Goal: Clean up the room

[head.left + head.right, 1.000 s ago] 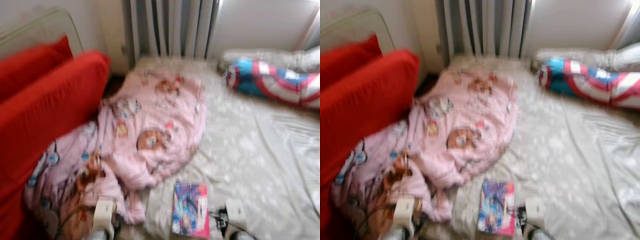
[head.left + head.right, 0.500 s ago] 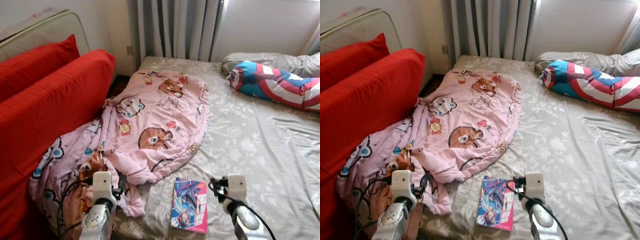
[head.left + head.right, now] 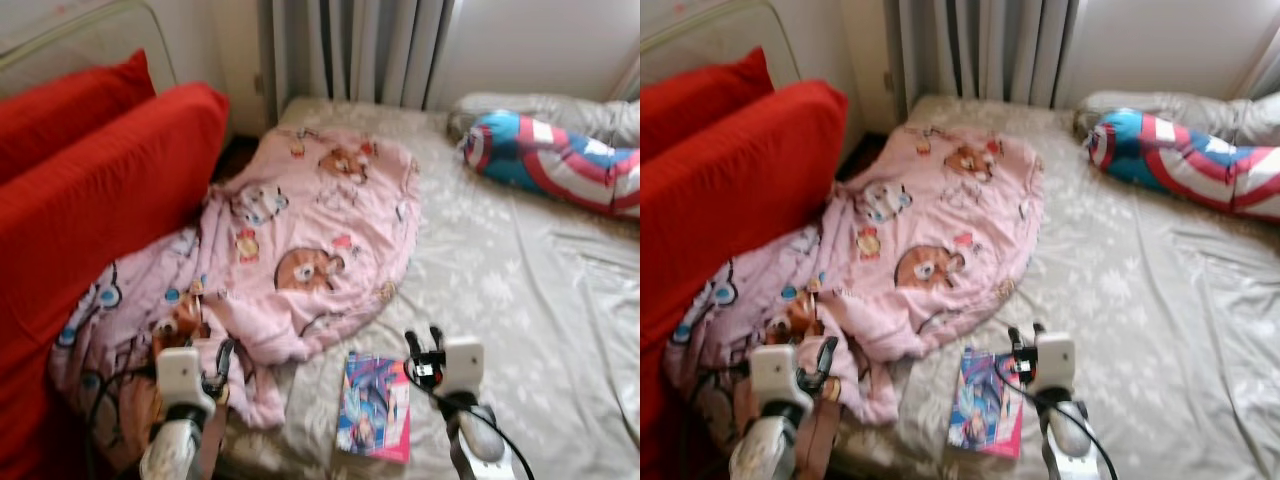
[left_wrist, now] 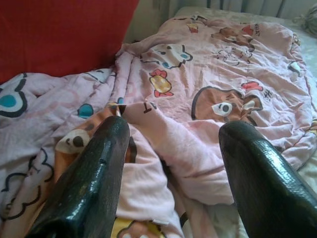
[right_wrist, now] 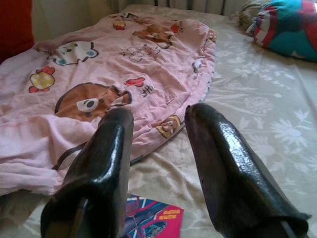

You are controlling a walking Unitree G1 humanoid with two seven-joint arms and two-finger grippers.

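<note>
A crumpled pink cartoon-print blanket [image 3: 300, 230] lies over the left half of the bed and hangs off its near corner. A colourful pink-edged book [image 3: 375, 405] lies flat near the bed's front edge, just right of the blanket. My left gripper [image 3: 222, 360] hovers over the blanket's bunched near end, open with nothing between its fingers [image 4: 99, 173]. My right gripper [image 3: 424, 342] is open just right of the book and above it, pointing toward the blanket's edge [image 5: 163, 126]; a corner of the book [image 5: 153, 223] shows below its fingers [image 5: 223, 163].
Red sofa cushions [image 3: 90, 190] press against the bed's left side. A star-and-stripes shield pillow [image 3: 560, 165] and a grey pillow lie at the far right. Grey curtains [image 3: 350, 50] hang behind the bed. The grey floral sheet [image 3: 520, 280] stretches to the right.
The head view has shifted slightly and is a little blurred. Both grippers have reached slightly farther over the bed. Blanket and book lie as before.
</note>
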